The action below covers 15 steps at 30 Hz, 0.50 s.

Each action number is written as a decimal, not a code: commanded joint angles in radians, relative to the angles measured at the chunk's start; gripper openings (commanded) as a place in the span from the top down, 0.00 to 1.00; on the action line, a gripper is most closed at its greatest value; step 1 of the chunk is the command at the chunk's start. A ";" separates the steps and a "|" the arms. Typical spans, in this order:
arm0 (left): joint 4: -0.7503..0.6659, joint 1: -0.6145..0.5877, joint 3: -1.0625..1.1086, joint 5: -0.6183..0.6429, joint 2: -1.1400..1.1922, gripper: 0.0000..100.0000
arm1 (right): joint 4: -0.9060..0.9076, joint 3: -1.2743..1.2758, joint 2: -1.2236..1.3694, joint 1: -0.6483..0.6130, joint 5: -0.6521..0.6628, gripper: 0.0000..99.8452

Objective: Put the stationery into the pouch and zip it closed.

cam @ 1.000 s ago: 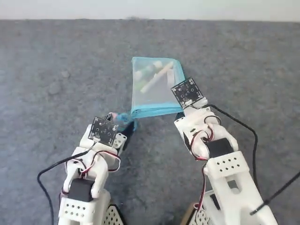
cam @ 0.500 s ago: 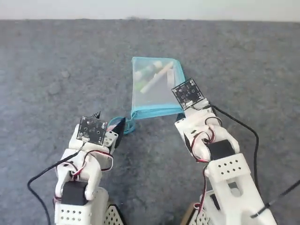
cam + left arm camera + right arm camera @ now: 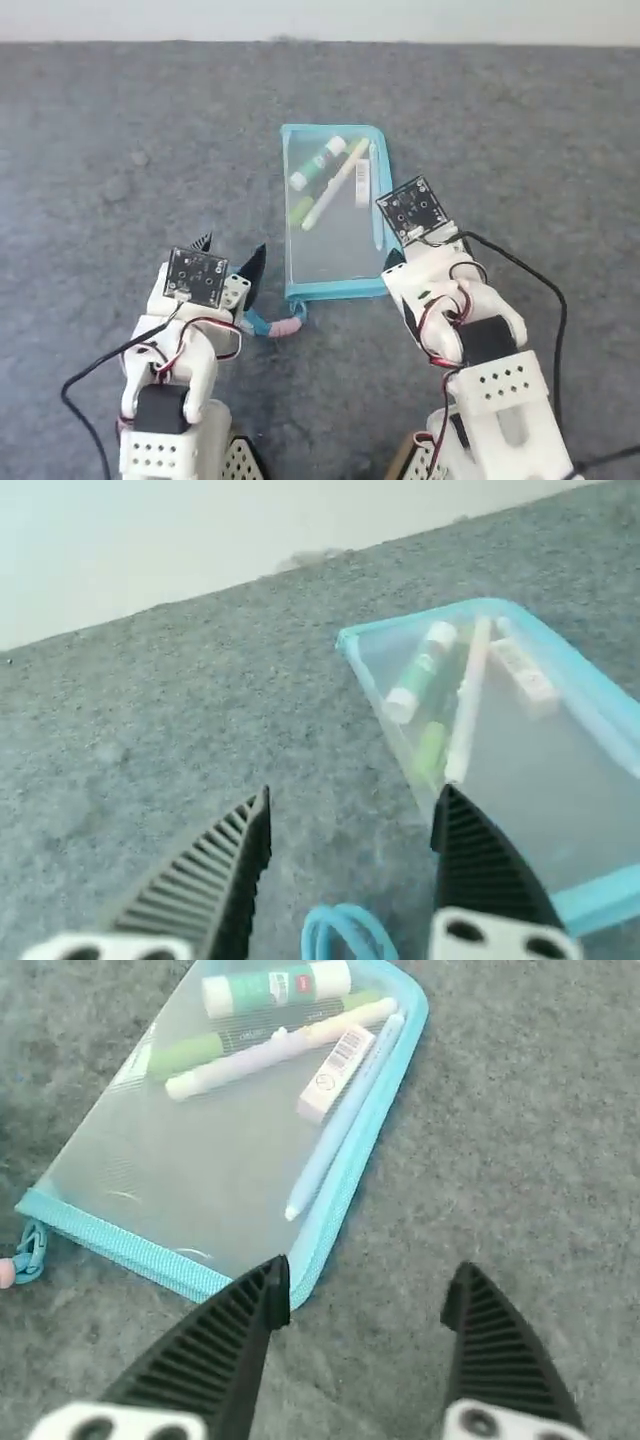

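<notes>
The clear pouch (image 3: pixel 335 225) with blue trim lies flat on the grey carpet, and it also shows in both wrist views (image 3: pixel 520 770) (image 3: pixel 200 1180). Inside it are a glue stick (image 3: pixel 318 163), pens and an eraser (image 3: pixel 335 1065). Its blue zip pull loop (image 3: pixel 272 326) trails off the near left corner. My left gripper (image 3: pixel 228 255) (image 3: pixel 355 800) stands open just left of that corner, holding nothing, with the loop (image 3: pixel 345 935) below it. At the pouch's near right corner my right gripper (image 3: pixel 398 262) (image 3: pixel 370 1270) is open and empty, one finger over the trim.
Grey carpet (image 3: pixel 520 130) stretches on all sides of the pouch. A pale wall edge (image 3: pixel 320 20) runs along the far side. Black cables (image 3: pixel 545 290) hang beside the arms near the front.
The pouch was held up tilted between the two grippers and now lies flat. The left gripper let go of the zip end and drew back. The right gripper released the pouch's corner and opened.
</notes>
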 commanded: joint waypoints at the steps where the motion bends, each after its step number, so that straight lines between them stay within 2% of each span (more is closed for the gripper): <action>1: -0.054 -0.005 -0.015 -0.009 -0.003 0.75 | -0.016 -0.029 -0.033 0.002 -0.011 0.86; 5: -0.055 -0.005 -0.012 -0.006 -0.031 0.75 | -0.018 -0.018 -0.035 0.001 -0.014 0.93; 11: -0.055 -0.005 -0.013 0.026 -0.029 0.75 | -0.018 -0.018 -0.035 0.002 -0.017 0.99; 15: -0.055 -0.005 -0.018 0.040 -0.029 0.75 | -0.018 -0.017 -0.036 0.004 -0.017 0.99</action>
